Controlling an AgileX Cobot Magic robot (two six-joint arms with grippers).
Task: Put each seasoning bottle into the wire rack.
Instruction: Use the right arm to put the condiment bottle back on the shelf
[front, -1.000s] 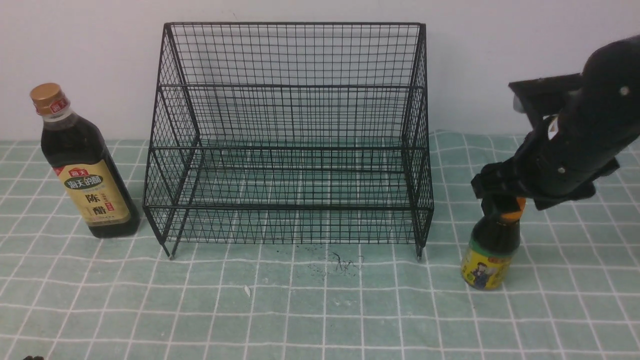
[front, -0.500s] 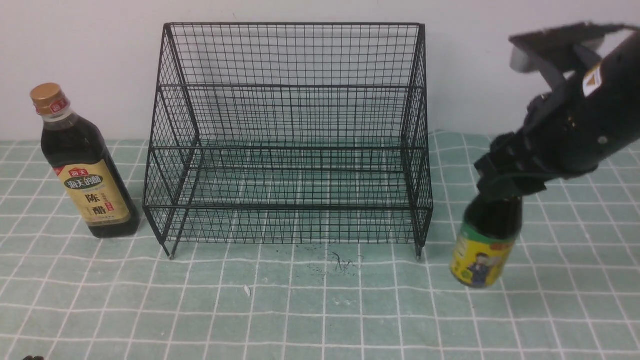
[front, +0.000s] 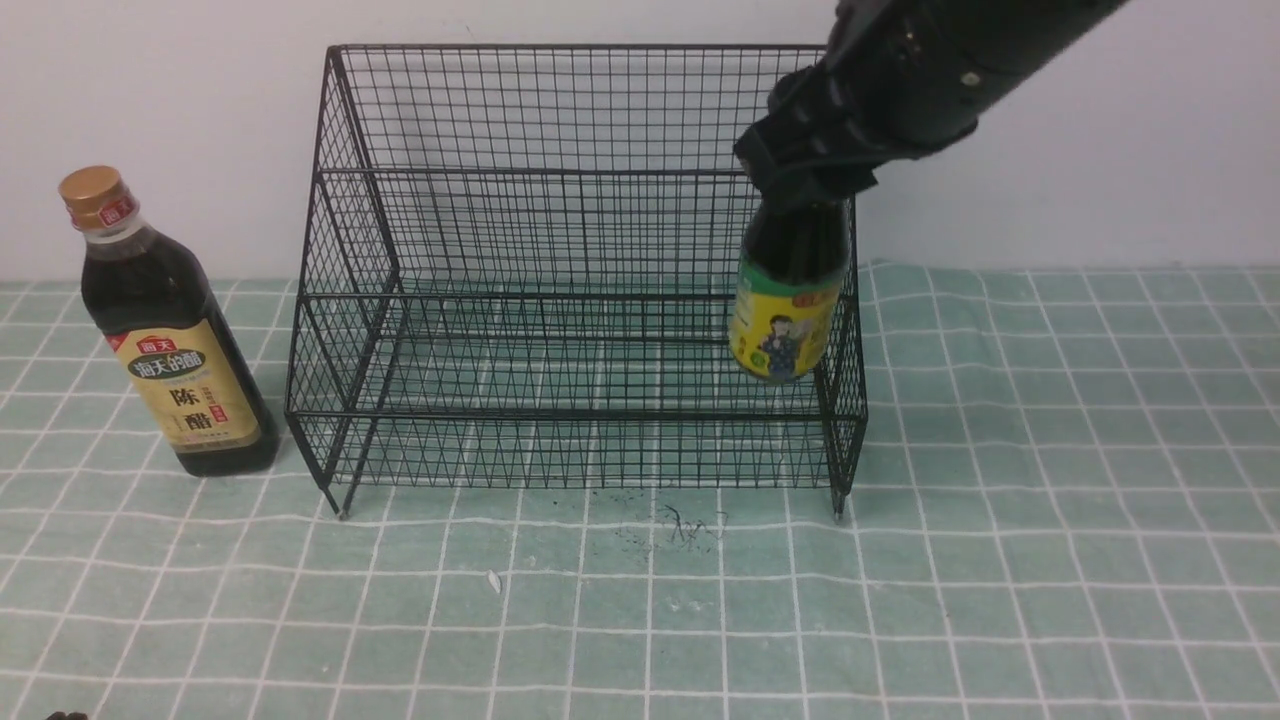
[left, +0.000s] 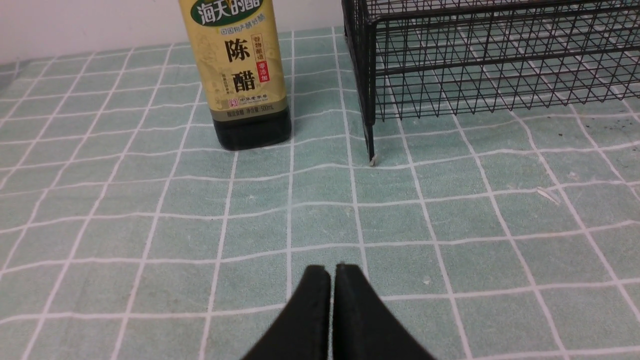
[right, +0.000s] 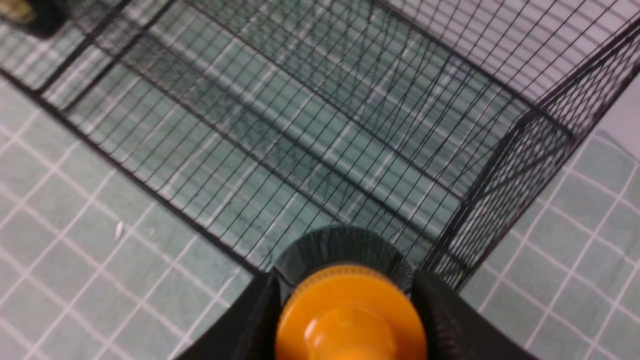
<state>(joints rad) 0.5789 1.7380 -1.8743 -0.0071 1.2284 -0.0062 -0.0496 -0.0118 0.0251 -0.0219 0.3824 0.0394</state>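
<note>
- The bulky, matte-black right arm housing (front: 930, 60) is dotted with small pale screw heads.
- The left gripper (left: 332, 272) is formed of two smooth black fingers, tapered to rounded tips.
- Fine ribbing is seen on the black right gripper (right: 345, 285).

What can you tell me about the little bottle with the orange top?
It is a short bottle of dark liquid with an orange cap and a yellow-green label showing a cartoon figure. The right gripper grips its neck, holding it nearly upright in the air by the right front corner of the wire rack. Nothing else touches it.
</note>
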